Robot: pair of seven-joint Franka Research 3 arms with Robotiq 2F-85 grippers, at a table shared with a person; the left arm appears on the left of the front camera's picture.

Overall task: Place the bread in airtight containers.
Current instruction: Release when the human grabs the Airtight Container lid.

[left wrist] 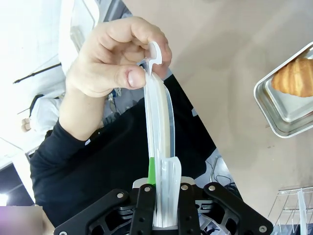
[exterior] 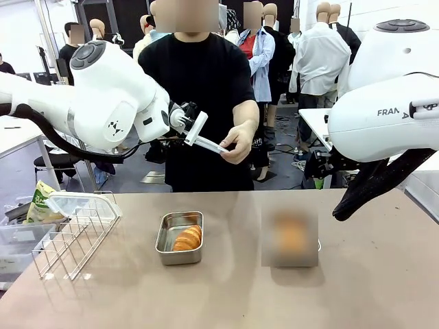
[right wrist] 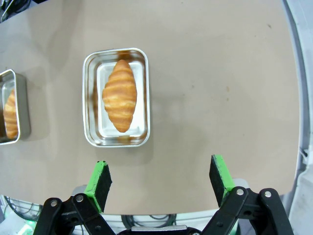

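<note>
above the table (exterior: 240, 295), left hand (left wrist: 164, 171) pinches a lid (left wrist: 159, 112) the person (exterior: 206, 75) also grips — right hand (right wrist: 161, 178) spread over bread (right wrist: 120, 95)

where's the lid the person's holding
In the front view the lid is midair, left of centre, clamped in the left gripper and pinched by the person's hand.

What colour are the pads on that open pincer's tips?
Bright green pads on the right pincer, clearest in the right wrist view.
</note>
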